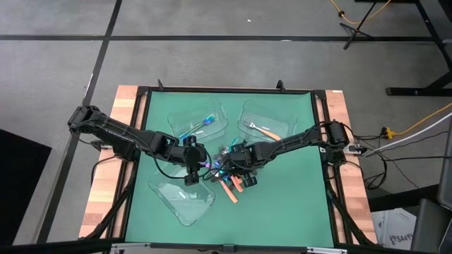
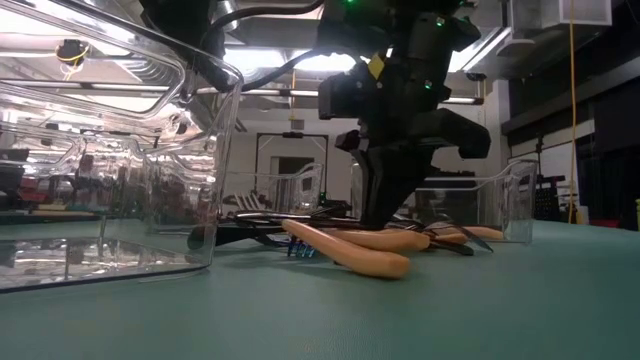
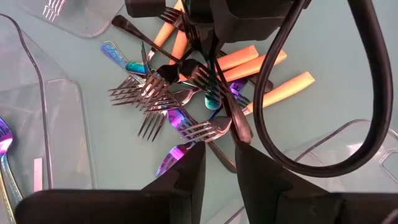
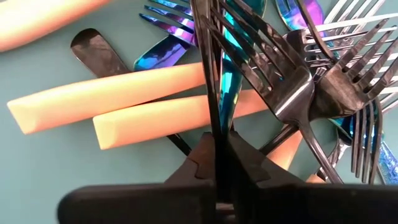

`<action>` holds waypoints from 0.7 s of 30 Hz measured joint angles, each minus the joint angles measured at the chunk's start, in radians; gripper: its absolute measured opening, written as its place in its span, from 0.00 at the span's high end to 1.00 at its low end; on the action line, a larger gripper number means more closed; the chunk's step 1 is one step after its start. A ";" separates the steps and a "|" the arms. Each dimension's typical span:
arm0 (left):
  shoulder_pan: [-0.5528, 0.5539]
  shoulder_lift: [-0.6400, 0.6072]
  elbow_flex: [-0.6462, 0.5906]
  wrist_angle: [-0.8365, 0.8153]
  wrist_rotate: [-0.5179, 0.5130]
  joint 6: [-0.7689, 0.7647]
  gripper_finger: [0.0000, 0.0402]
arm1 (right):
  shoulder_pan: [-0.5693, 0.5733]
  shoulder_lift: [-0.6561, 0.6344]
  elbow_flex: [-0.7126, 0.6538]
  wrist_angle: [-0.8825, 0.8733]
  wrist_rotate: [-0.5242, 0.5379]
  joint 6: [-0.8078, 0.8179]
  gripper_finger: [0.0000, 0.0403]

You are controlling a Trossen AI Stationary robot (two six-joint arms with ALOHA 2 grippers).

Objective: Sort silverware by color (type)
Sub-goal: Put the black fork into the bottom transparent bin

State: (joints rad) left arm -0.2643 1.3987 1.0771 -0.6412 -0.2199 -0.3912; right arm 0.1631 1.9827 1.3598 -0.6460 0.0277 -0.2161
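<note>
The right gripper (image 1: pixel 227 167) has clamped a dark fork (image 4: pixel 214 93) in the silverware pile (image 1: pixel 229 176).

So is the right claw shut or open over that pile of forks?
Shut. In its wrist view, the right claw has its fingers pressed together around a thin dark utensil handle in the silverware pile.

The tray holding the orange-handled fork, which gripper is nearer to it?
Right. The right gripper is down in the silverware pile, just below that tray. The left gripper sits farther off, on the pile's other side, by the empty tray.
</note>
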 joint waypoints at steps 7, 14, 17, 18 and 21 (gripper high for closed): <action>0.000 0.000 0.000 0.000 0.000 0.000 0.80 | 0.000 -0.008 0.000 -0.010 -0.003 0.001 0.99; 0.000 0.000 0.000 0.002 0.000 0.000 0.80 | 0.000 -0.018 0.048 -0.093 -0.005 0.001 0.99; 0.000 0.000 0.000 0.003 0.000 0.000 0.80 | 0.000 -0.019 0.059 -0.102 -0.005 0.001 0.99; 0.000 0.000 0.000 0.003 0.000 0.000 0.80 | 0.000 -0.019 0.064 -0.106 -0.005 0.001 0.99; 0.000 0.000 0.000 0.003 0.000 0.000 0.80 | 0.000 -0.019 0.077 -0.099 -0.004 0.001 0.99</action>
State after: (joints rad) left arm -0.2642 1.3987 1.0771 -0.6380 -0.2199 -0.3912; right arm 0.1631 1.9636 1.4364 -0.7447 0.0237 -0.2150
